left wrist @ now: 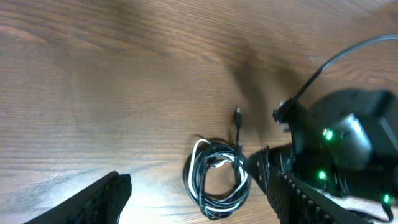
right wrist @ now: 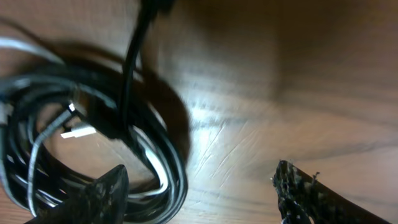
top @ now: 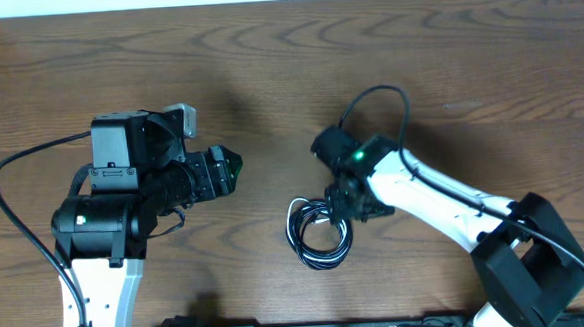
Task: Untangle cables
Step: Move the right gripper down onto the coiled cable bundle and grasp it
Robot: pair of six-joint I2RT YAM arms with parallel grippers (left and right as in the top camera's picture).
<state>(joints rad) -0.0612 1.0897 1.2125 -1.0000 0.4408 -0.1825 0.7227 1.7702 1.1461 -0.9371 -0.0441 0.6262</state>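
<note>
Coiled black-and-white cables lie on the dark wood-grain table, the right gripper spread wide just beside them; the left gripper, likewise wide open, hovers well apart.

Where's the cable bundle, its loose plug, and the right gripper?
cables [left wrist: 191,180]: left wrist view, coil's left edge.
plug [left wrist: 237,114]: left wrist view, its tip.
right gripper [right wrist: 200,177]: right wrist view, midway between fingertips.
</note>
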